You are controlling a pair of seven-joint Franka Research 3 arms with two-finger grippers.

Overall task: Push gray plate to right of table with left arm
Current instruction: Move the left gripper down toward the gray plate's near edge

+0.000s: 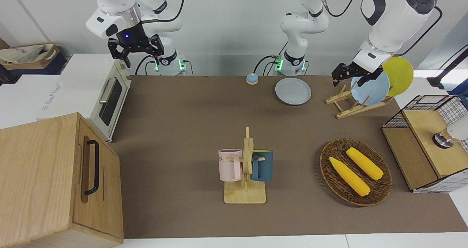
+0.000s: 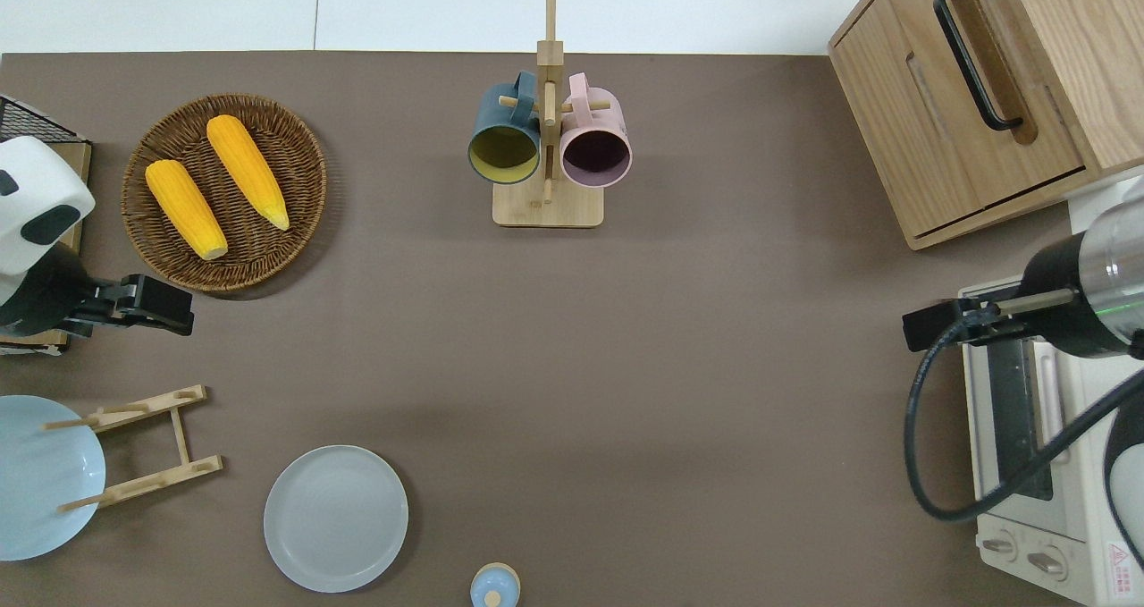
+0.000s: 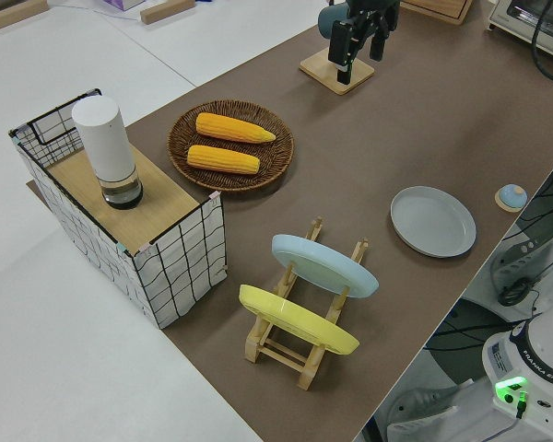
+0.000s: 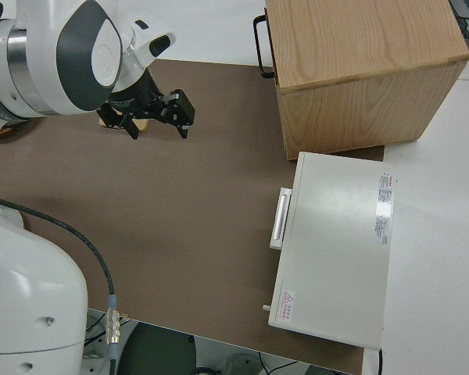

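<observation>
The gray plate (image 1: 293, 91) lies flat on the brown table (image 2: 626, 366), close to the robots' edge, between a small blue bell and a wooden plate rack; it also shows in the overhead view (image 2: 336, 518) and the left side view (image 3: 433, 221). My left gripper (image 1: 349, 80) is open and empty, up in the air. In the overhead view it (image 2: 179, 307) hangs over bare table between the corn basket and the plate rack, apart from the gray plate. My right gripper (image 1: 135, 52) is open and parked.
A sky-blue plate (image 1: 371, 91) and a yellow plate (image 1: 400, 74) stand in the wooden rack (image 1: 347, 107). A wicker basket (image 1: 356, 191) holds two corn cobs. A mug stand (image 1: 245, 195) is mid-table. A toaster oven (image 1: 106, 98) and a wooden cabinet (image 1: 55, 182) stand at the right arm's end.
</observation>
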